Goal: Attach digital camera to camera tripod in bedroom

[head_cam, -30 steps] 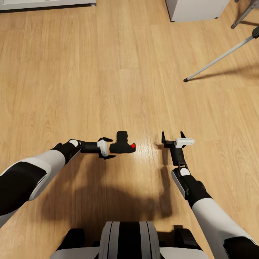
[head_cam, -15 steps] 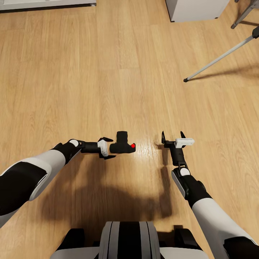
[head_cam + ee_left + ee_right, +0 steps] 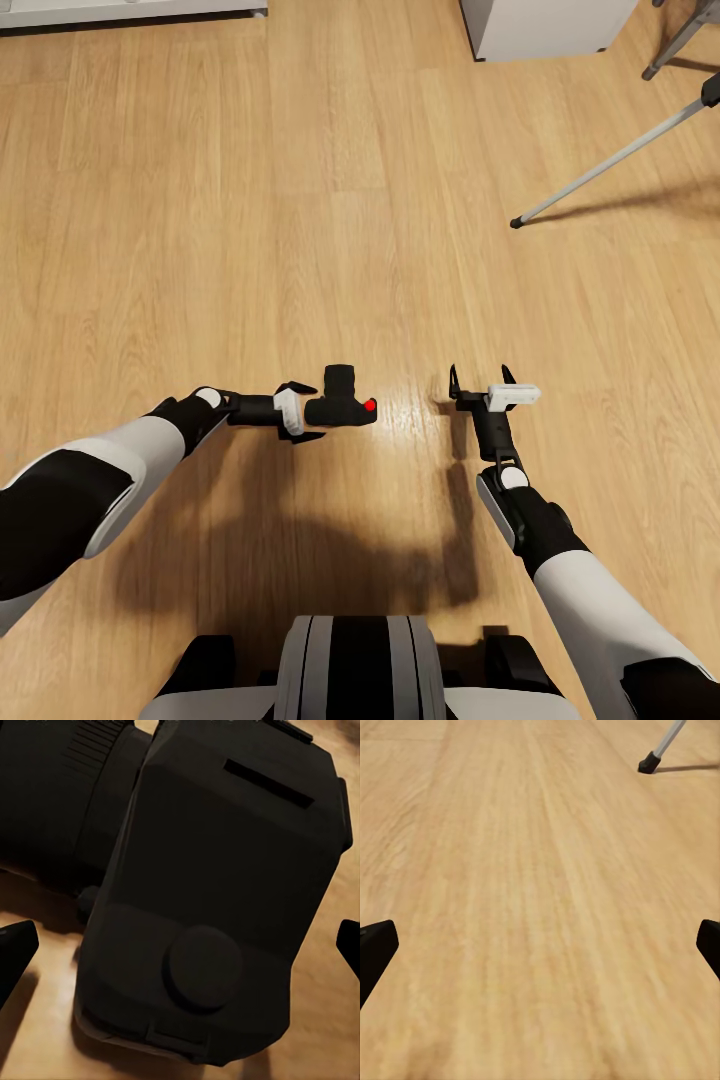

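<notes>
A: From the head view first: where do we stand?

B: The digital camera point(image 3: 341, 402) lies on the wood floor point(image 3: 300, 200) just ahead of our trunk, red button toward three o'clock. Our left gripper point(image 3: 300, 412) is at its nine o'clock side, fingers spread, tips reaching along the body but not closed on it.

A: And the right gripper point(image 3: 480, 379)?

B: It hovers at the camera's three o'clock, apart from it, jaws spread and holding nothing. The camera tripod point(image 3: 610, 165) shows toward one o'clock, one silver leg slanting to a black foot, well apart from the camera. A white cabinet point(image 3: 545, 25) stands at twelve o'clock.

A: The left wrist view?

B: We see the camera point(image 3: 217, 885) very close, dark body with a round knob and the lens barrel to one side. The left gripper's fingertips point(image 3: 15, 952) sit at either edge of the picture, wide of the body, so spread and not pinching.

A: The right wrist view?

B: Bare floor point(image 3: 525, 907) between our spread fingertips point(image 3: 375, 949), and a tripod foot point(image 3: 649, 763) far ahead.

A: So how far along are we?

B: Early, we judge. Nothing is grasped yet. We have yet to close on the camera, lift it, carry it to the tripod and seat it on the head, which is outside these pictures
</notes>
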Controlling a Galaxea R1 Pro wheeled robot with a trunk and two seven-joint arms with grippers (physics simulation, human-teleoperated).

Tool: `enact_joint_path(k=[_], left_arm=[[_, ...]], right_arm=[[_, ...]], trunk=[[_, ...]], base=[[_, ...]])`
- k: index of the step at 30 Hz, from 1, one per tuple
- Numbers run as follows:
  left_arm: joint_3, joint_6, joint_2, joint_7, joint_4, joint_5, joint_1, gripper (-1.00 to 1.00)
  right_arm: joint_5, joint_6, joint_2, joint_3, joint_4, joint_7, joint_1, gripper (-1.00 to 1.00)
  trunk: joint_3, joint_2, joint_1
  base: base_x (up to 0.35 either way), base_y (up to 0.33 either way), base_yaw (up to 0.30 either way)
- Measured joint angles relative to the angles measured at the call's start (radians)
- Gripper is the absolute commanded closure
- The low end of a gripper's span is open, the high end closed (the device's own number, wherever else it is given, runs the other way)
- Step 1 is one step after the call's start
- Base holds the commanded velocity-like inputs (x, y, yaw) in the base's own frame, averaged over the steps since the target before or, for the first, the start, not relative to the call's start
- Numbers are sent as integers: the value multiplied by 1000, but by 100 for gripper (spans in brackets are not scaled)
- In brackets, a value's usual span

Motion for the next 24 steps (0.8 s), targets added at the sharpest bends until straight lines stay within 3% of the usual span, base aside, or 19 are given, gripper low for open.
enact_joint_path(k=[24], left_arm=[[0, 0, -1, -1, 0, 0, 0, -100]], right_arm=[[0, 0, 0, 0, 0, 0, 0, -100]], trunk=[[0, 0, 0]], base=[[0, 0, 0]])
